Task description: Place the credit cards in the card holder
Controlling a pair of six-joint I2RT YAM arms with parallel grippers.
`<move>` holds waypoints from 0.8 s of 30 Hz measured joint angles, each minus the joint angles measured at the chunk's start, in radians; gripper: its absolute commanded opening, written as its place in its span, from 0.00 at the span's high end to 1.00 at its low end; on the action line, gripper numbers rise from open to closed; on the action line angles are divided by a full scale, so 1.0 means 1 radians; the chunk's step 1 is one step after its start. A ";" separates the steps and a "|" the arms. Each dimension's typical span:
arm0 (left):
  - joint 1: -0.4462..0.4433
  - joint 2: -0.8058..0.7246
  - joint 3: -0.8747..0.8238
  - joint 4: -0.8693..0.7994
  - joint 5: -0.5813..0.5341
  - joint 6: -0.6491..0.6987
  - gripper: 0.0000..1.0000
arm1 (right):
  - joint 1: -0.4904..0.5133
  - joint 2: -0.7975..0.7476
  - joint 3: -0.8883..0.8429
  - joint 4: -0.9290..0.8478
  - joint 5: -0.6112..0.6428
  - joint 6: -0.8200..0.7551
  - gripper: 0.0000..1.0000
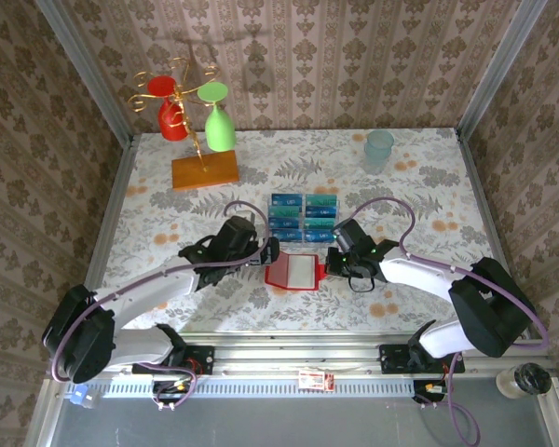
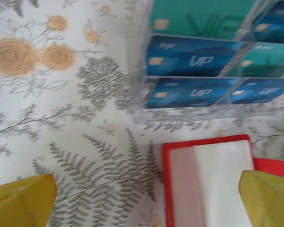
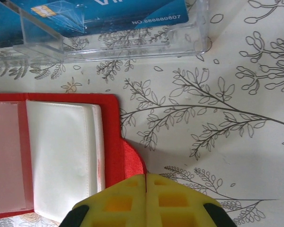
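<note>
The card holder [image 1: 272,277], a red folding wallet, lies open on the flowered table between the two arms, its clear sleeves [image 2: 217,179] facing up. Just behind it, blue and teal credit cards [image 1: 304,216] [image 2: 191,59] [image 3: 109,14] stand in a clear acrylic tiered rack [image 2: 137,90]. My left gripper [image 1: 265,251] [image 2: 144,201] hovers open at the holder's left edge, with nothing between its yellow fingers [image 2: 21,201]. My right gripper [image 1: 334,264] [image 3: 146,176] is shut on the holder's red closing tab [image 3: 132,163] at its right edge, and the tab looks slightly lifted.
A wooden stand [image 1: 203,170] at the back left carries a red glass [image 1: 172,119] and a green glass [image 1: 220,126] on gold hooks. A pale blue cup [image 1: 379,149] stands at the back right. Patterned walls close in the table on three sides.
</note>
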 measured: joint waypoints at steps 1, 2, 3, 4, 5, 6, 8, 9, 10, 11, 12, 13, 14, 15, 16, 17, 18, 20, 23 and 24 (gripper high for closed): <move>-0.009 0.010 0.010 0.001 0.004 0.000 0.00 | 0.000 0.000 0.000 0.000 -0.001 0.001 1.00; -0.019 0.023 0.016 0.006 0.005 0.000 0.00 | 0.000 0.000 0.000 0.000 -0.001 0.002 1.00; -0.027 0.038 0.019 0.009 0.008 0.000 0.00 | 0.000 0.000 0.000 0.000 -0.001 0.003 1.00; -0.035 0.053 0.019 0.011 0.008 0.000 0.00 | 0.000 0.000 0.000 0.000 -0.001 0.006 1.00; -0.042 0.068 0.019 0.011 0.008 0.000 0.00 | 0.000 0.000 0.000 0.000 -0.001 0.007 1.00; -0.047 0.084 0.017 0.012 0.007 0.000 0.00 | 0.000 0.000 0.000 0.000 -0.001 0.009 1.00; -0.053 0.108 0.006 0.014 0.003 0.000 0.00 | 0.000 0.000 0.000 0.000 -0.001 0.009 1.00; -0.053 0.115 -0.005 0.014 -0.003 -0.001 0.00 | 0.000 0.000 0.000 0.000 -0.001 0.009 1.00; -0.054 0.119 -0.016 0.014 -0.010 -0.001 0.00 | 0.000 0.000 0.000 0.000 -0.001 0.009 1.00; -0.053 0.122 -0.028 0.013 -0.016 -0.002 0.00 | 0.000 0.000 0.000 0.000 -0.001 0.009 1.00; -0.053 0.127 -0.042 0.012 -0.025 -0.003 0.00 | 0.000 0.000 0.000 0.000 -0.001 0.009 1.00; -0.053 0.133 -0.054 0.013 -0.034 -0.005 0.00 | 0.000 0.000 0.000 0.001 -0.001 0.009 1.00; -0.053 0.138 -0.063 0.013 -0.040 -0.005 0.00 | 0.000 0.000 0.000 0.001 -0.001 0.009 1.00; -0.053 0.146 -0.075 0.013 -0.047 -0.008 0.00 | 0.000 0.000 0.000 0.002 -0.001 0.009 1.00; -0.053 0.154 -0.086 0.013 -0.053 -0.008 0.00 | 0.000 0.000 0.000 0.003 -0.001 0.009 1.00; -0.053 0.159 -0.094 0.013 -0.057 -0.010 0.00 | 0.000 0.000 0.000 0.003 -0.001 0.009 1.00; -0.053 0.167 -0.103 0.014 -0.062 -0.012 0.00 | 0.000 0.000 0.000 0.003 -0.001 0.008 1.00; -0.053 0.177 -0.118 0.023 -0.074 -0.012 0.00 | 0.000 0.000 0.000 0.003 -0.001 0.009 1.00; -0.058 0.178 -0.124 0.039 -0.088 -0.016 0.00 | 0.000 0.001 0.000 0.003 -0.001 0.009 0.94; -0.060 0.178 -0.129 0.047 -0.092 -0.016 0.00 | 0.000 0.001 0.000 0.003 -0.001 0.008 0.89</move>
